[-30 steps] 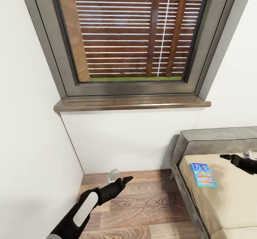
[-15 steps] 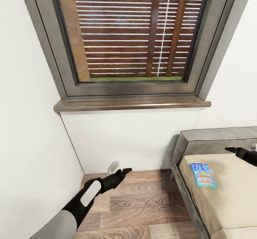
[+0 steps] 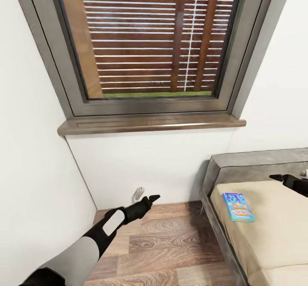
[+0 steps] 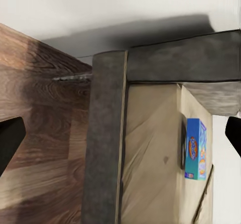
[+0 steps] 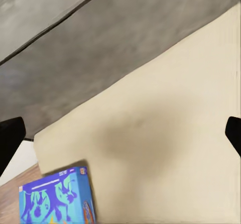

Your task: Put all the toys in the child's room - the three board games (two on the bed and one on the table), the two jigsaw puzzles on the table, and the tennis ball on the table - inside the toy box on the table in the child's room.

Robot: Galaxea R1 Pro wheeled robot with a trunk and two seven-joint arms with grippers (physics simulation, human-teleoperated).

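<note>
A blue board game box point(image 3: 237, 207) lies flat on the beige mattress point(image 3: 273, 230) near the head of the bed. My right gripper point(image 3: 279, 178) hovers over the mattress beyond the box, at the picture's right edge. In the right wrist view its black fingertips point(image 5: 10, 139) stand far apart and empty, with the board game point(image 5: 55, 201) below and to one side. My left gripper point(image 3: 150, 200) reaches out low over the wood floor, left of the bed. Its fingers point(image 4: 9, 141) are spread wide, with the board game point(image 4: 196, 148) ahead on the bed.
A grey upholstered bed frame point(image 3: 218, 217) borders the floor strip on the right. White walls close in at the left and ahead, under a large window with a brown sill point(image 3: 149, 123). A small white fitting point(image 3: 137, 194) sits on my left wrist.
The camera has shifted a little, sliding the scene leftward. My left arm has stretched further forward and slightly up. My right gripper has stayed near the right edge.
</note>
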